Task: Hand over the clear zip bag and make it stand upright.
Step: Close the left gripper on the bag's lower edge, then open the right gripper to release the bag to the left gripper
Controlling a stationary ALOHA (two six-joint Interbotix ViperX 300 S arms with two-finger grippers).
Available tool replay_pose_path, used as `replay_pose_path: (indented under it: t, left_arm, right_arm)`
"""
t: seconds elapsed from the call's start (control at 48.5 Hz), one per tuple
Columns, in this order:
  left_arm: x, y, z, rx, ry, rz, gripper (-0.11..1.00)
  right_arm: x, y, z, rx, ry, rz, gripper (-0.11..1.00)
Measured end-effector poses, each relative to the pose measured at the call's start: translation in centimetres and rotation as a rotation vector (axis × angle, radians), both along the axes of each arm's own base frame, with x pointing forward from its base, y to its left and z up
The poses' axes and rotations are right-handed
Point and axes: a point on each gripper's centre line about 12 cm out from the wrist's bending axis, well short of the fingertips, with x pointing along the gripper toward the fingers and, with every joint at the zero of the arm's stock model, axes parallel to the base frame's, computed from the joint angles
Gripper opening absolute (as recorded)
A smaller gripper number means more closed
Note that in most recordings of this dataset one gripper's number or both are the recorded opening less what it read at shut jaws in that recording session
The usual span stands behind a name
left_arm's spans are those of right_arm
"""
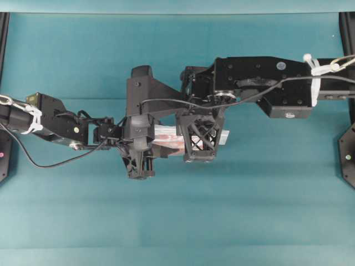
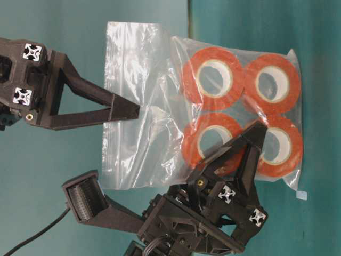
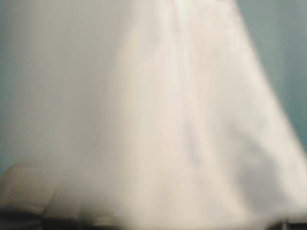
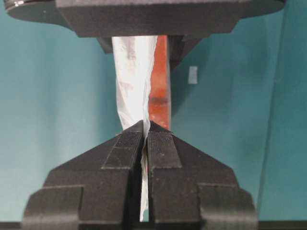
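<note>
Left gripper [image 1: 145,145] pinches the clear crinkly plastic zip bag [image 2: 144,101] of four orange-red tape rolls [image 2: 242,114], held off the teal table [image 1: 83,210]. Right gripper [image 4: 145,132], jaws pressed together, clamps the same bag. Bag blankets the left wrist view.

Thing: the clear zip bag [image 2: 144,106], a see-through, crinkly plastic bag shaped like a rectangle.
Inside: four orange-red tape rolls [image 2: 213,77] with white middles, packed two by two, touching each other, all at one end of the bag.
Other end: flat, with only wrinkled plastic.
Pose: seen edge-on in the right wrist view [image 4: 136,76], thin white plastic beside a strip of orange.
From above: only a small bit [image 1: 166,138] of the bag shows.
Left wrist view: a white blur [image 3: 158,115] fills the picture.
Place: above the teal surface [image 1: 83,210], not lying on it.
</note>
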Motion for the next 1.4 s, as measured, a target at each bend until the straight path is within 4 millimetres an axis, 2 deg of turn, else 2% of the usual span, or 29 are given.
replay_pose_path:
  t: [0.289,0.372,0.454,0.619,0.702,1.032,1.218,1.404]
  left_arm:
    - [0.0,-0.1,0.0,0.001,0.000,-0.002,0.23]
    - [0.0,0.0,0.0,0.001,0.000,-0.001,0.23]
    - [0.0,0.0,0.0,0.000,0.000,0.000,0.23]
    - [0.0,-0.1,0.0,0.003,0.002,-0.003,0.23]
    - [0.0,-0.1,0.0,0.003,0.002,-0.003,0.23]
    - [-0.2,0.0,-0.2,0.009,0.007,-0.005,0.23]
    - [-0.2,-0.1,-0.2,0.035,0.008,-0.020,0.23]
    - [-0.2,-0.1,-0.2,0.038,0.008,-0.022,0.23]
  right_arm:
    - [0.0,0.1,0.0,0.000,0.000,0.003,0.02]
    - [0.0,0.2,0.0,0.002,0.000,0.003,0.10]
    - [0.0,0.3,0.0,0.002,0.000,0.006,0.27]
    - [0.1,0.4,0.1,0.018,-0.004,-0.006,0.76]
    - [0.1,0.4,0.0,0.021,-0.005,-0.017,0.90]
    - [0.1,0.4,-0.1,0.013,-0.007,-0.030,0.88]
    - [-0.6,0.3,0.0,0.011,-0.004,-0.032,0.88]
    - [-2.1,-0.2,1.9,0.007,-0.085,-0.051,0.88]
